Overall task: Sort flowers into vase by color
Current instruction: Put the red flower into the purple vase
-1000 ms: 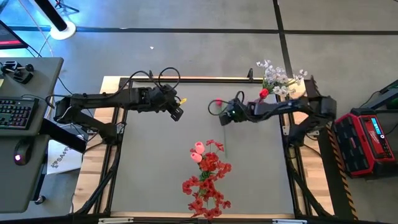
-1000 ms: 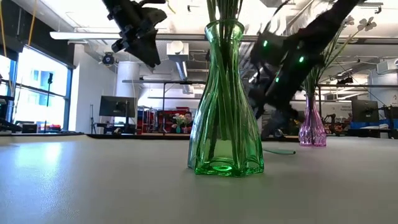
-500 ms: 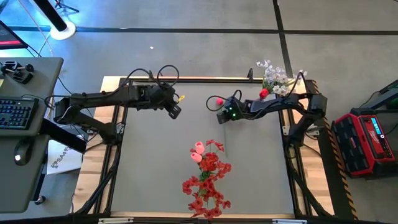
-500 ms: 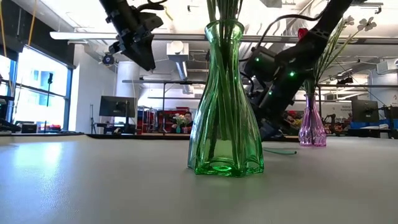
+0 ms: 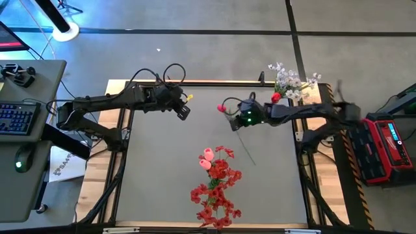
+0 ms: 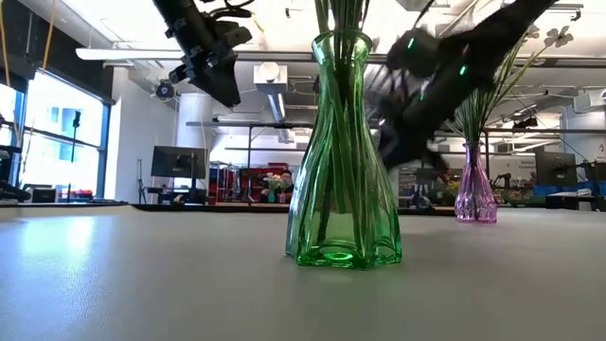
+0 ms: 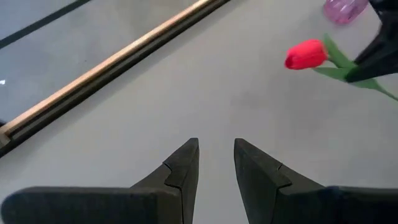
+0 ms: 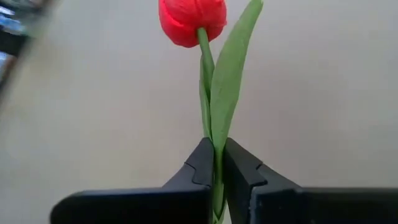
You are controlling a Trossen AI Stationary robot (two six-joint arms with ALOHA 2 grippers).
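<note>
Red tulip (image 8: 190, 22) now lifting clear of table, stem swinging free away from green vase (image 6: 343, 152). My right gripper (image 8: 214, 163) pinching its stem tight, mid-table. Left gripper (image 7: 216, 163) idling, fingers slightly parted, empty. Meaning: pickup done, reds vase next.

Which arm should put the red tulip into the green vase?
Right. The right gripper is shut on the red tulip stem above the table. The left gripper hangs empty, open, no nearer the green vase.
</note>
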